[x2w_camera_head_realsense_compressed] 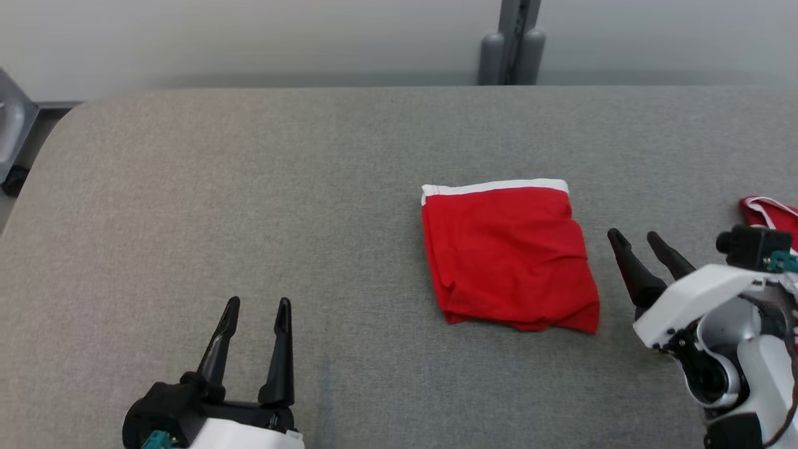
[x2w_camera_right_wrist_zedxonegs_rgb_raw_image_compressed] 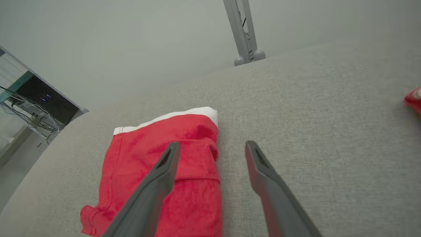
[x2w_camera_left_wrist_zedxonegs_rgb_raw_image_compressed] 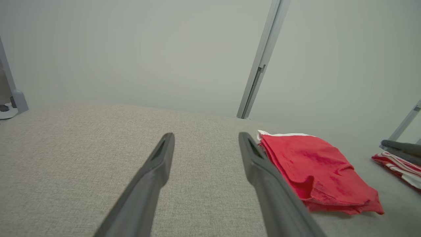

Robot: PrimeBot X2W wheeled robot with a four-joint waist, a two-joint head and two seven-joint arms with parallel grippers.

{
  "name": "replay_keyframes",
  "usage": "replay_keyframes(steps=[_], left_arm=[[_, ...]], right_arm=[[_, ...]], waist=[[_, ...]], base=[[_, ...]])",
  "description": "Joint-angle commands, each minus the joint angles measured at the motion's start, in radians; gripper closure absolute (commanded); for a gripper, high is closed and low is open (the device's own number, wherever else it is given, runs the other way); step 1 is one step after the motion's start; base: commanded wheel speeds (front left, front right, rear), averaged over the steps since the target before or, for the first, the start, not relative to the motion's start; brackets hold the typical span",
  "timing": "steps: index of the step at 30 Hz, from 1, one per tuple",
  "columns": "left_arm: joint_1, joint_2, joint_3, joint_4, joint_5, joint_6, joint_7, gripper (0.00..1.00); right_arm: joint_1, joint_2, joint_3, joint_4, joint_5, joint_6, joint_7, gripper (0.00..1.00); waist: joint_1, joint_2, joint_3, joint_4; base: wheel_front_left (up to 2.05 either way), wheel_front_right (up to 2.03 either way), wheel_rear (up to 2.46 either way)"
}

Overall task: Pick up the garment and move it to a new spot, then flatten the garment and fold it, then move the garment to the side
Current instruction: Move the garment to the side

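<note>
Folded red garment (x2w_camera_head_realsense_compressed: 508, 255) w/ white waistband lay flat on the grey fabric table (x2w_camera_head_realsense_compressed: 249, 187), right of centre, waistband toward the far edge. L gripper (x2w_camera_head_realsense_compressed: 257, 304) hung near the front edge, well apart from it, fingers spread & empty. R gripper (x2w_camera_head_realsense_compressed: 633, 235) sat just beside the garment's right side, fingers also apart, holding nothing; another red-white cloth (x2w_camera_head_realsense_compressed: 770, 215) lay far right.

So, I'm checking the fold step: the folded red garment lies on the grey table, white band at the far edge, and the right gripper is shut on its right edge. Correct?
Not quite. The right gripper is open, clear of the red garment, beside its right edge; the head view shows it. The rest holds.
</note>
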Motion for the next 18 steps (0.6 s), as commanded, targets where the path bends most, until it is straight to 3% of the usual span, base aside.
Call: replay_keyframes(steps=[1, 5, 12, 13, 14, 18], left_arm=[[-0.031, 0.003, -0.02, 0.002, 0.0, -0.004, -0.001, 0.0], [-0.07, 0.003, -0.061, 0.009, -0.015, 0.004, -0.002, 0.0], [-0.098, 0.003, -0.075, 0.012, -0.028, 0.019, -0.001, 0.0], [-0.099, 0.003, -0.072, 0.011, -0.028, 0.02, -0.001, 0.0], [-0.098, 0.003, -0.068, 0.01, -0.027, 0.024, -0.001, 0.0], [-0.104, 0.003, -0.058, -0.001, -0.029, 0.028, -0.002, 0.0]], right_arm=[[-0.061, 0.004, 0.008, 0.047, 0.058, 0.002, 0.066, 0.0], [-0.13, -0.011, 0.018, 0.168, 0.084, 0.002, 0.141, 0.0], [-0.196, 0.008, 0.046, 0.337, 0.04, 0.002, 0.155, 0.0], [-0.202, 0.012, 0.053, 0.351, 0.045, 0.002, 0.154, 0.4], [-0.209, 0.018, 0.052, 0.358, 0.054, 0.002, 0.14, 0.99], [-0.24, 0.031, 0.054, 0.336, 0.103, 0.002, 0.103, 1.0]], waist=[[0.0, -0.0001, 0.065, 0.065], [0.0, -0.0001, 0.101, 0.12], [0.0, -0.0001, 0.127, 0.158], [0.0, -0.0001, 0.128, 0.155], [0.0, -0.0001, 0.129, 0.149], [0.0, -0.0001, 0.135, 0.112]], base=[[0.0, 0.0, 0.0], [0.0, 0.0, 0.0], [0.0, 0.0, 0.0], [0.0, 0.0, 0.0], [0.0, 0.0, 0.0], [0.0, 0.0, 0.0]])
